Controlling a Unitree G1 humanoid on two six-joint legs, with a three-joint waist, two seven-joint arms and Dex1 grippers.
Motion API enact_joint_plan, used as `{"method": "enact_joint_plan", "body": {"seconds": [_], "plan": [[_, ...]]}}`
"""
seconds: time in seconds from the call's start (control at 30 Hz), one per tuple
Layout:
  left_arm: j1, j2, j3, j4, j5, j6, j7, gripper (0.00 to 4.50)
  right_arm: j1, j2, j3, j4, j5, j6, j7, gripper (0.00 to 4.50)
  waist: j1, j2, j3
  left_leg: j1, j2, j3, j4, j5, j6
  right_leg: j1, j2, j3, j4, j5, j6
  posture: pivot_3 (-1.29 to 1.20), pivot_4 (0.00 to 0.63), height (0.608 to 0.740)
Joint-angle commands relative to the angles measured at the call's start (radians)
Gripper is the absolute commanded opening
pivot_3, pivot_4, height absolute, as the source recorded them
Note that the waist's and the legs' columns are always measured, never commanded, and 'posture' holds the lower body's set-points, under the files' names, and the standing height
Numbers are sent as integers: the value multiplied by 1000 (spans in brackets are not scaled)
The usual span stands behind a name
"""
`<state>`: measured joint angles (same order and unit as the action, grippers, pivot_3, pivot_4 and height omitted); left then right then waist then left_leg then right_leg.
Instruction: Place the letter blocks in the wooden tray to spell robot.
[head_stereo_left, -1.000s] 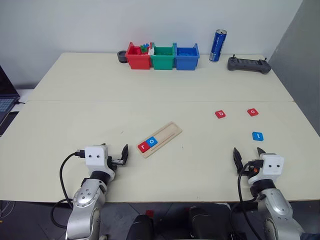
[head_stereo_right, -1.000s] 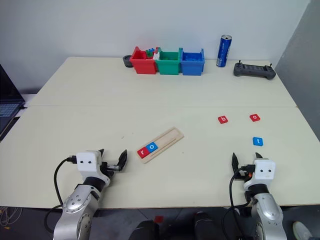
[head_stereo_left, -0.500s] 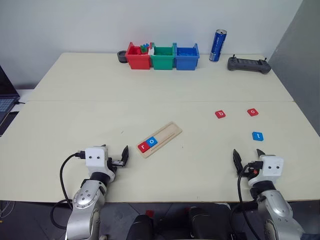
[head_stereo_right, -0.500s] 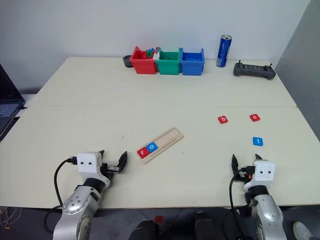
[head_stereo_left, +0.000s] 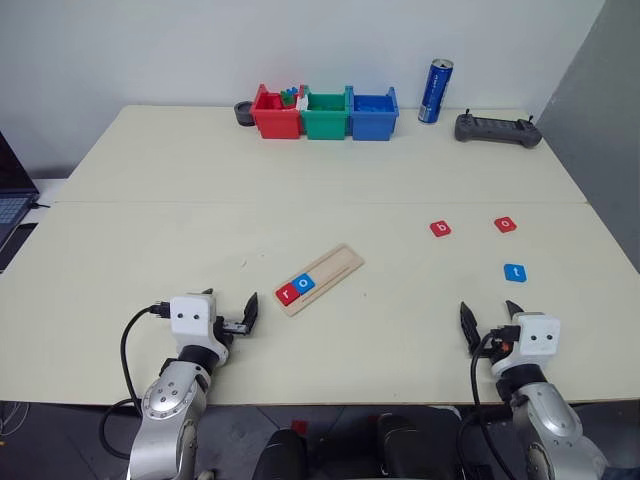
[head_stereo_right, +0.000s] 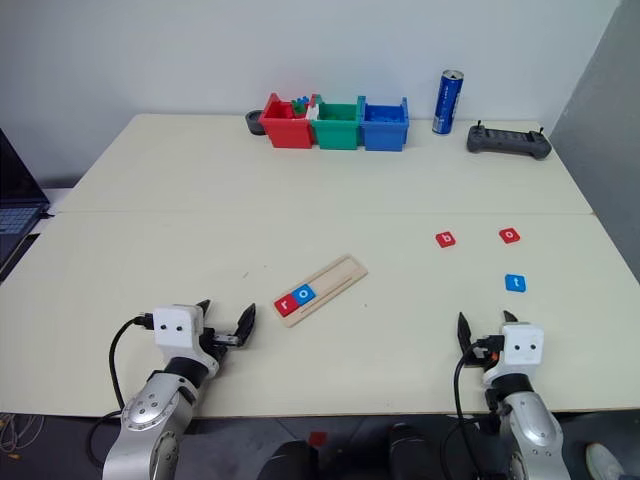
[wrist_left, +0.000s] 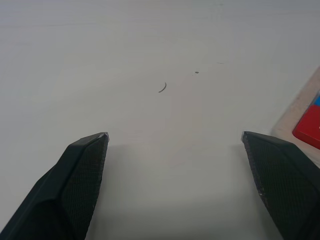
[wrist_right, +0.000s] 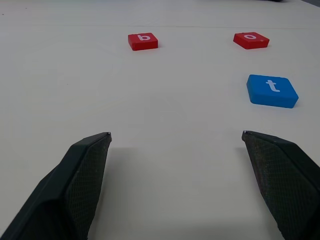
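Wooden tray (head_stereo_left: 320, 279) lying slantwise mid-table, holding a red r tile (head_stereo_left: 286, 292) and a blue o tile (head_stereo_left: 305, 283) at its near end. Left gripper (head_stereo_left: 232, 312), fingers spread wide and empty, just left of the tray. Right gripper (head_stereo_left: 488, 321), likewise wide and empty; beyond it lie the blue t tile (wrist_right: 272, 90), red b tile (wrist_right: 143, 40) and red o tile (wrist_right: 251, 39), apart.

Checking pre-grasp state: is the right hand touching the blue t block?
Apart. In the right wrist view the blue t block lies on the table ahead of the open right hand, bare tabletop between it and the fingertips.
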<state>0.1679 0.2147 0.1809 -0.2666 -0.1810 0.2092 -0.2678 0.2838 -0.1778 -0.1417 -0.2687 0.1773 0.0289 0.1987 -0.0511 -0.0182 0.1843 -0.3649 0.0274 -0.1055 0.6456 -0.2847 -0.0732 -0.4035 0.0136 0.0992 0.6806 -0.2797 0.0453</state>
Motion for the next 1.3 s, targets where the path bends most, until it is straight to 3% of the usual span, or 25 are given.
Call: {"method": "enact_joint_plan", "body": {"seconds": [0.03, 0.27, 0.4, 0.6, 0.8, 1.3], "plan": [[-2, 9, 1, -16, -5, -12, -2, 4500, 5, -8, -1, -35, -1, -5, 10, 4456, 0, 0, 0, 0, 0, 0, 0, 0, 0, 0, 0, 0, 0, 0, 0, 0, 150, 740], [-8, 36, -3, -46, -130, 5, -140, 4500, 8, -22, 5, -37, -3, -15, 27, 4456, 0, 0, 0, 0, 0, 0, 0, 0, 0, 0, 0, 0, 0, 0, 0, 0, 150, 740], [-48, 103, -37, -49, -148, 41, -218, 4500, -4, -77, 39, -84, 91, 58, 157, 4456, -1, 0, 0, 0, 0, 0, 0, 0, 0, 0, 0, 0, 0, 0, 0, 0, 150, 740], [-141, 210, -104, -22, -153, 122, -325, 4500, -46, -331, 166, -314, 266, 313, 438, 4456, -3, 0, 0, 0, 0, 0, 0, 0, 0, 0, 0, 0, 0, 0, 0, 0, 150, 740], [-228, 265, -152, 24, -123, 174, -372, 4500, -128, -479, 165, -428, 371, 458, 520, 4456, -1, -1, 0, 0, 0, -1, 0, 0, 0, 0, 1, -1, 0, 0, 0, 0, 150, 740], [-312, 351, -285, 3, -67, 337, -428, 4500, -95, -521, 173, -465, 354, 440, 587, 4456, 1, -2, 1, -1, 0, -1, 0, 0, 0, 0, 1, -1, -1, 0, 0, 0, 150, 740]]}}
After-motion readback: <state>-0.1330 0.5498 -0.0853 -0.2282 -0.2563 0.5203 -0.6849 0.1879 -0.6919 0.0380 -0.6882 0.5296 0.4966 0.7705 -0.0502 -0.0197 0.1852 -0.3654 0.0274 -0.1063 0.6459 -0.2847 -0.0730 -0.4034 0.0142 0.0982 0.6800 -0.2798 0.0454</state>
